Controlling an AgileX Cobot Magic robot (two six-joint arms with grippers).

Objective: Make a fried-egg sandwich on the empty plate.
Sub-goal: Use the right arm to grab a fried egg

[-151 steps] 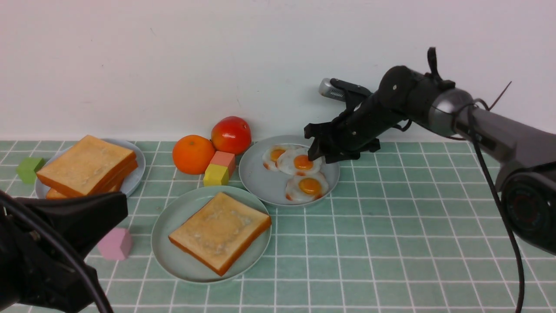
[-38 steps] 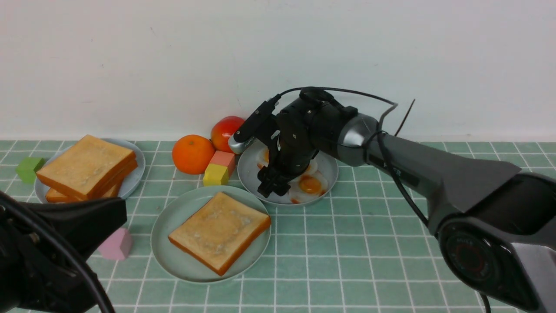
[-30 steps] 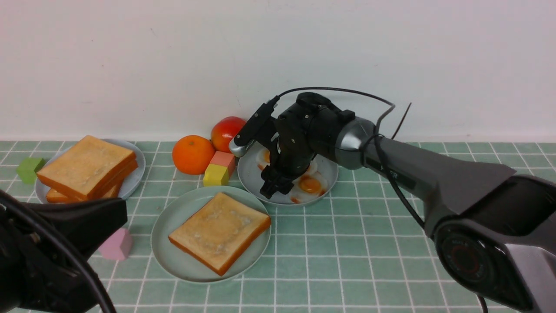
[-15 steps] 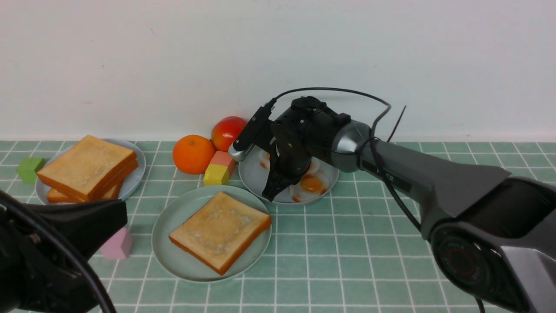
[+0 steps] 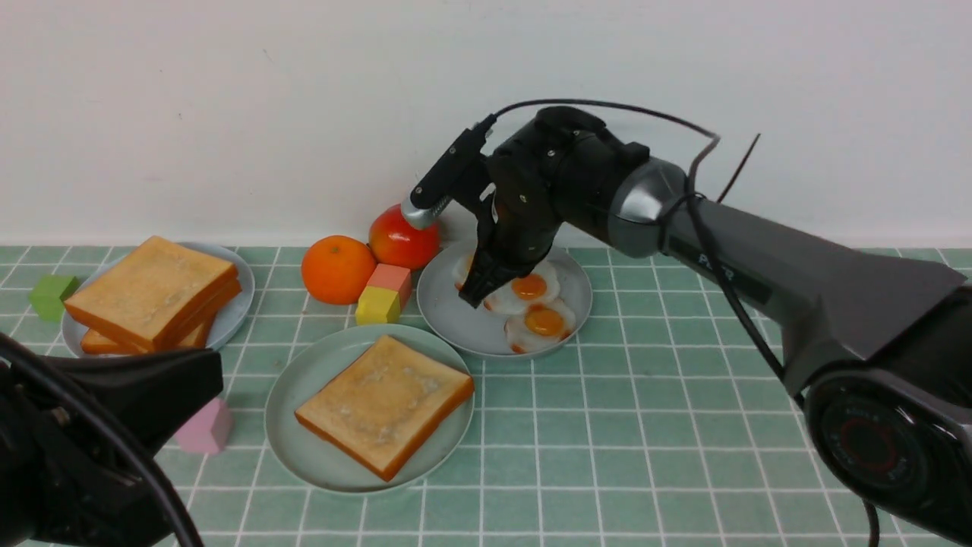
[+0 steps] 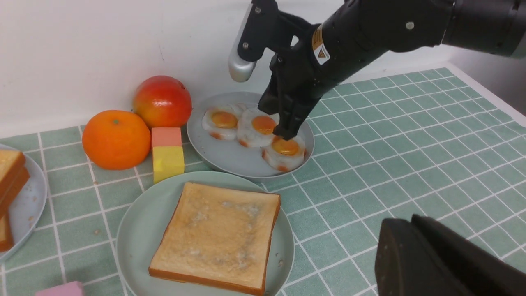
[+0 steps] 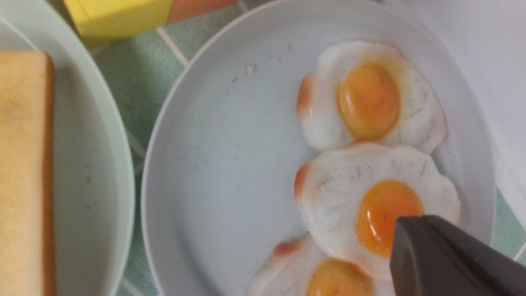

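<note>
The empty plate point(image 5: 292, 448), pale mint green, sits at front centre with one golden toast slice point(image 5: 383, 403) flat on it. More toast slices point(image 5: 152, 289) are stacked on the bluish-white plate point(image 5: 237, 308) at the left. Three fried eggs lie on the grey plate point(image 5: 456, 323): the middle egg point(image 5: 529, 287), the front egg point(image 5: 541, 323) and a back egg point(image 6: 224, 120). My right gripper point(image 5: 472, 296) hangs shut just above them, its tip point(image 7: 400, 230) over the middle egg's point(image 7: 370, 205) yolk, holding nothing. My left gripper point(image 6: 400, 224) is shut and empty, high at the front left point(image 5: 213, 357).
An orange point(image 5: 338, 270) and a red fruit point(image 5: 402, 235) stand behind the mint plate, with a salmon-pink block point(image 5: 389, 279) and a yellow block point(image 5: 377, 305) beside them. A green block point(image 5: 52, 296) and a pink block point(image 5: 201, 425) lie at the left. The wall is close behind.
My right gripper shut its jaws down at the grey plate, then rose and shifted slightly back. All three eggs stayed on the plate. The left arm has not moved.
</note>
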